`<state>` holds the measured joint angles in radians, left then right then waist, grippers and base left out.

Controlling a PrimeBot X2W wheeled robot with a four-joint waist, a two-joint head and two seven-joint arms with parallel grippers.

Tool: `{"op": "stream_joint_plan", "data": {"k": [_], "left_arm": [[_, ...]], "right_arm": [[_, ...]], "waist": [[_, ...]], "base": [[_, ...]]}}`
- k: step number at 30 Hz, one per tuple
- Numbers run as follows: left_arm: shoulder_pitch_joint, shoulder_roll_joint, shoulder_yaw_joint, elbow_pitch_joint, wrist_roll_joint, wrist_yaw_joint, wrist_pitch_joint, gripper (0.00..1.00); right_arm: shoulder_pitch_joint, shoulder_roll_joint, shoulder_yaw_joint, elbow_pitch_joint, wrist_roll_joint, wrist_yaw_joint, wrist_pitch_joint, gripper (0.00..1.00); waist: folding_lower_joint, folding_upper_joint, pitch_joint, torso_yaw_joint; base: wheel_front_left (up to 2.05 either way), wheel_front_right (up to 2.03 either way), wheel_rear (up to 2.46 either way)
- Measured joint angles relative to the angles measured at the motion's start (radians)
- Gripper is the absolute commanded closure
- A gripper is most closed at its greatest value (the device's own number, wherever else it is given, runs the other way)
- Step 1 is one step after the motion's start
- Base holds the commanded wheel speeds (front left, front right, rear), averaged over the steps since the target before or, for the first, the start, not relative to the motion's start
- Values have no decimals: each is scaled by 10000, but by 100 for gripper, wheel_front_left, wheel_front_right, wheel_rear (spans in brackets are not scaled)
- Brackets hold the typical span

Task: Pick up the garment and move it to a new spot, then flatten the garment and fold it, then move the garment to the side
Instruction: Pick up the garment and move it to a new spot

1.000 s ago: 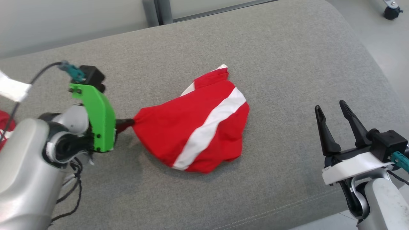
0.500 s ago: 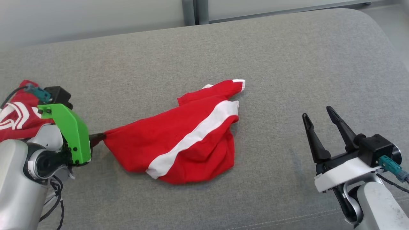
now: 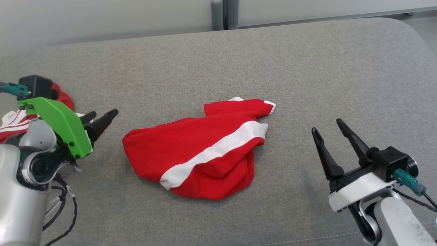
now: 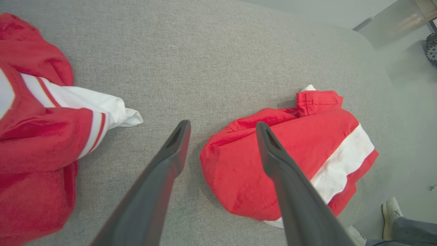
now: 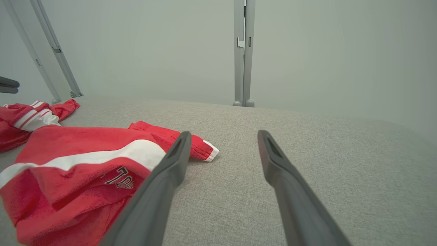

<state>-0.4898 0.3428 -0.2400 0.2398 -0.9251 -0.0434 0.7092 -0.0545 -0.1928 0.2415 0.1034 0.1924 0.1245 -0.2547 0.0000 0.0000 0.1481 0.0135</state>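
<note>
A red garment with a white stripe (image 3: 201,150) lies crumpled in the middle of the grey cushion (image 3: 273,68); it also appears in the left wrist view (image 4: 293,157) and the right wrist view (image 5: 82,164). My left gripper (image 3: 102,118) is open just left of the garment's left end, apart from it, nothing between its fingers (image 4: 174,150). My right gripper (image 3: 327,133) stands open at the lower right, well clear of the cloth, its fingers (image 5: 170,164) empty.
A second red-and-white garment (image 3: 13,119) is bunched at the cushion's far left, behind my left arm, seen also in the left wrist view (image 4: 37,112). A person's shoe (image 4: 391,212) stands on the floor past the cushion's edge. Metal posts (image 5: 241,51) rise behind.
My left gripper has let go of the garment's left end and opened, pulling back left. The head camera has turned, shifting the whole picture. The right gripper stays open.
</note>
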Motion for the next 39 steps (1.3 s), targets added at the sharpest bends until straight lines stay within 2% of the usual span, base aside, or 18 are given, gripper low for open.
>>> {"op": "stream_joint_plan", "data": {"k": [8,12,15,21,27,39], "left_arm": [[335,132,936,-1570,953,-105,-2732,0],[1268,128,673,-2113,2086,-207,-4000,0],[2120,-128,497,-2502,2418,-267,-4805,0],[3361,-474,418,-3024,3402,-58,-6521,0],[4332,-882,-265,-3342,4098,2,-7735,0],[4999,-1202,-813,-3181,4660,73,-8909,0]], "right_arm": [[11,-153,405,414,322,0,0,0],[18,-253,414,562,380,0,0,0],[18,-357,399,759,355,0,0,0],[-35,-389,288,1076,357,0,23,0],[-458,-424,240,1611,430,0,226,0],[-844,-370,192,2847,1005,0,493,0]], "waist": [[0,0,-210,279],[0,0,-347,560],[0,0,-458,818],[0,0,-561,1377],[0,0,-452,1934],[0,0,-202,2834]], "base": [[0,0,0],[0,0,0],[0,0,0],[0,0,0],[0,0,0],[0,0,0]]}}
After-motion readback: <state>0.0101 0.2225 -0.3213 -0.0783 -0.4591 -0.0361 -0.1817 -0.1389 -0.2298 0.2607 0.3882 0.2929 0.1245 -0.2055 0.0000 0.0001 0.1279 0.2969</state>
